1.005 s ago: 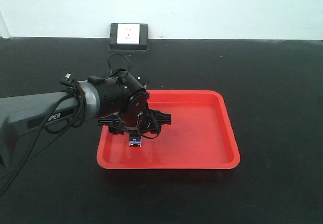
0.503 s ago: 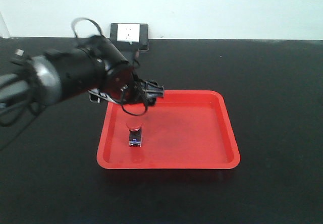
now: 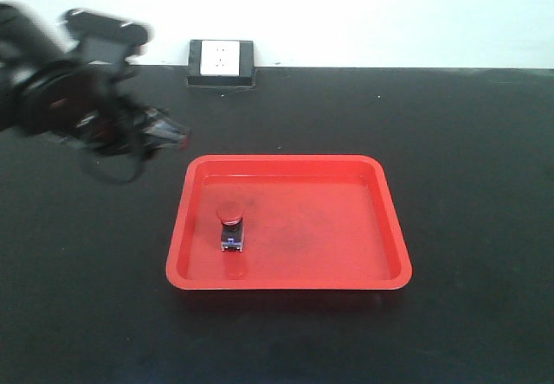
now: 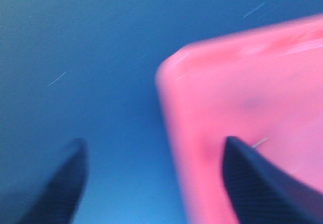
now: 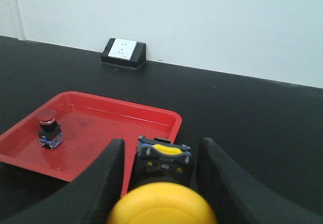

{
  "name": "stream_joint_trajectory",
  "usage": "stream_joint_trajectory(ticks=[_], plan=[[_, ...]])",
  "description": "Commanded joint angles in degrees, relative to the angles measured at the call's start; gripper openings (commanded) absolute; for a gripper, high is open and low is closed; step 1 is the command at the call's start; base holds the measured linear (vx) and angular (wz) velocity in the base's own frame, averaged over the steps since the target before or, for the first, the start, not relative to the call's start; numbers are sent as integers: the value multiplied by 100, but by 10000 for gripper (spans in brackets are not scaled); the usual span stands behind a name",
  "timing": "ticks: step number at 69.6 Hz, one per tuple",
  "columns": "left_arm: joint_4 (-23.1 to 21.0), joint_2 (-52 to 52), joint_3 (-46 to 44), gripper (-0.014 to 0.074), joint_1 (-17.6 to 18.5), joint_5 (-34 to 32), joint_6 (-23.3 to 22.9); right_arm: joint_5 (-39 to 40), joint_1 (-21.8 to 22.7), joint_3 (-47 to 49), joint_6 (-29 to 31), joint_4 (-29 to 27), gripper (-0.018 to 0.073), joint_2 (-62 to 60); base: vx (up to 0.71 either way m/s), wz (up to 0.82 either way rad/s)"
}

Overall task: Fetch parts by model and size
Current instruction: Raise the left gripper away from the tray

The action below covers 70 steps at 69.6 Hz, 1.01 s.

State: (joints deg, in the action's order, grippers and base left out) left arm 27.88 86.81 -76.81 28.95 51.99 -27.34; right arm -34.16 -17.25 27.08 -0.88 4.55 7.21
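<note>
Over the black table [image 3: 467, 142] by the white wall [image 3: 389, 12], left gripper [image 4: 154, 142] gapes, right gripper [image 5: 161, 143] holds yellow switch [image 5: 162, 206].

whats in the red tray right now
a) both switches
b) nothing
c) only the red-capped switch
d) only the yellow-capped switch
c: the red-capped switch stands alone in the red tray, while the yellow-capped switch sits between the fingers of the right pincer, off the tray.
</note>
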Motion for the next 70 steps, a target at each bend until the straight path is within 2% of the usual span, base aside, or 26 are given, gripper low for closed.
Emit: stream_joint_trajectory(ticks=[1,8,24,44,52,60,70], plan=[[178,-780,482,363,-185,-535,20,514,2,147,49,56,-2,74,0,0],[295,-1423,1119,255,-368,-912,20,514,2,147,49,56,-2,74,0,0],[1125,-2890,2265,-8,-460,-1071,20,510,2,147,49,56,-2,74,0,0],[1186,-5056,3581,-5,-455,-1251,20,510,2,147,49,51,-2,74,0,0],[864,-6018,4064,-5,-455,-1335,265,515,2,147,49,53,-2,74,0,0],[133,-6830,4378,-5,-455,-1298,1070,514,2,147,23,39,-2,74,0,0],[-983,-7662,4590,-5,-455,-1137,2092,516,2,147,24,41,-2,105,0,0]])
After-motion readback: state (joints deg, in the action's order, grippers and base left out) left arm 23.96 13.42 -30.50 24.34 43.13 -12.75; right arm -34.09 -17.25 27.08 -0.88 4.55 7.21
